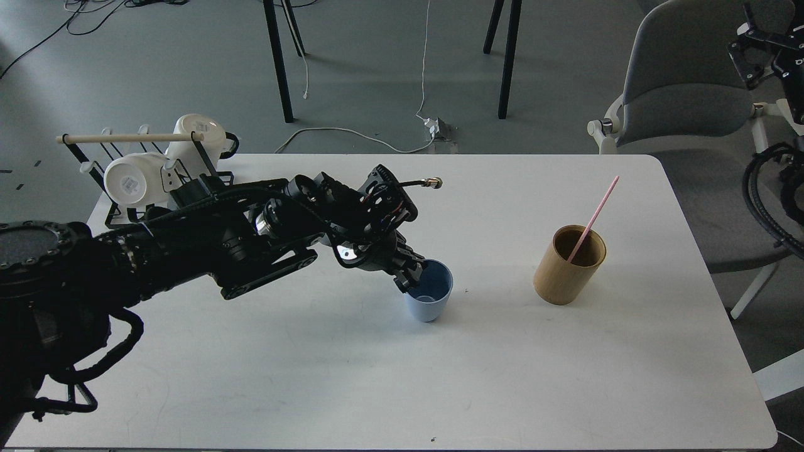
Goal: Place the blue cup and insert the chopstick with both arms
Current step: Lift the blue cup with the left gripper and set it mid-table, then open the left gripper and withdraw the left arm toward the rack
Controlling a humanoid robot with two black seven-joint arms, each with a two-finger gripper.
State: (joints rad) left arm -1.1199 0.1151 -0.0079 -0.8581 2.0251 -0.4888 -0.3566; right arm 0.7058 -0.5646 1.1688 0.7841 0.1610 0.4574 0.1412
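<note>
The pale-blue cup stands upright on the white table near its middle. My left gripper is shut on the cup's near-left rim, one finger inside and one outside. The pink chopstick leans in the tan bamboo holder to the right of the cup. My right arm is at the far right edge, off the table; its gripper is small and dark, so I cannot tell whether it is open.
A black wire rack with white mugs and a pale wooden rod stands at the table's back left. A grey chair stands beyond the back right corner. Cables lie on the floor behind.
</note>
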